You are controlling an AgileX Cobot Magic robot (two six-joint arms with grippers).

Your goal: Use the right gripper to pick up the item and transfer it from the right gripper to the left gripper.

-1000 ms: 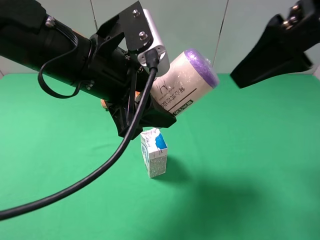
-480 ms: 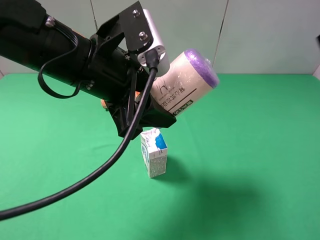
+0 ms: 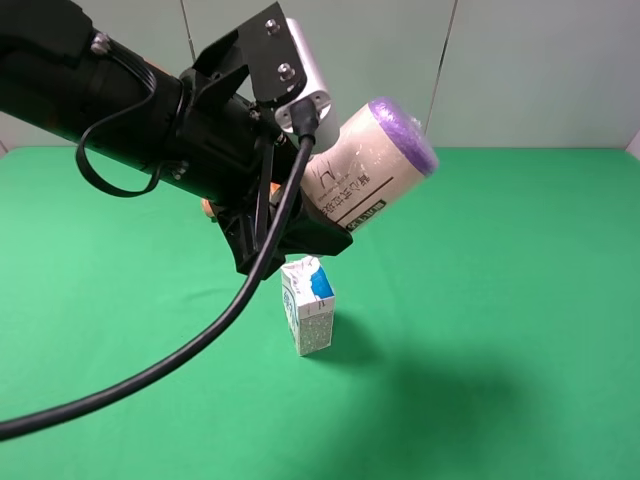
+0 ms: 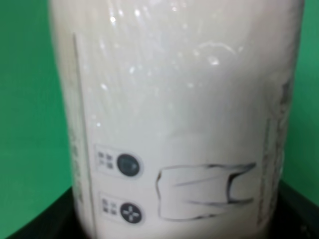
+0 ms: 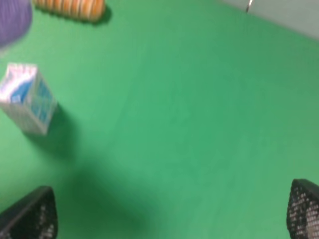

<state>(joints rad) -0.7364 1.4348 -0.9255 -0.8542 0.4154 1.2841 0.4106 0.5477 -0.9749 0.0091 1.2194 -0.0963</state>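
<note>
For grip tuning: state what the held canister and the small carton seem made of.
The canister: cream body under glossy clear plastic film, judging by the bright glints and fine wrinkles; what is inside is unclear. The carton: printed paperboard, probably coated, given its folded gable top and crisp creased edges.

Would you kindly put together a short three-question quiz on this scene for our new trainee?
1. True or false: the right claw is open and empty.
2. What holds the cream canister in the air? A) left claw B) right claw C) nothing
3. Fill in: the white-and-blue carton stands ___ on the green table.
Key: 1 true; 2 A; 3 upright.
</note>
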